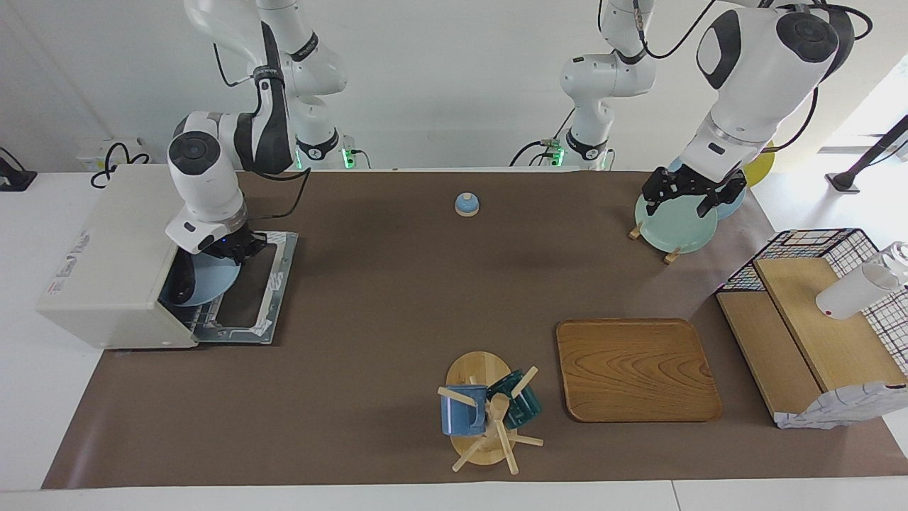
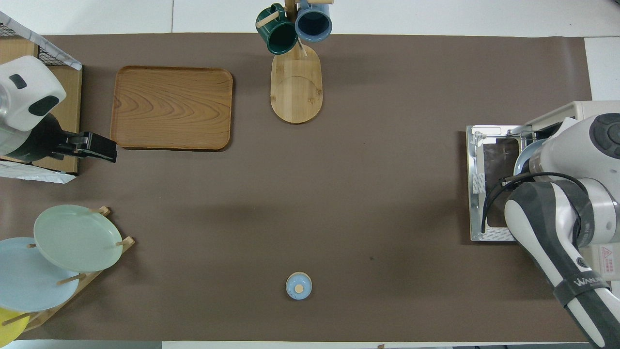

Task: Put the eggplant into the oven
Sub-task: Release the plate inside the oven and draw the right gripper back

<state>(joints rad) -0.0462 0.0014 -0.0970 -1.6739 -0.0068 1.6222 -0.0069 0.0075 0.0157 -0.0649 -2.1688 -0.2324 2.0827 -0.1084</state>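
Blue plate (image 1: 206, 278) fills oven (image 1: 117, 262) mouth under right gripper (image 1: 237, 250); fingers' state unclear.

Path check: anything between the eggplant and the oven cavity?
Nothing visible. The oven door lies flat open, and the eggplant already seems to sit on a blue plate at the oven's mouth, under the right gripper. The left gripper waits near the wooden tray.
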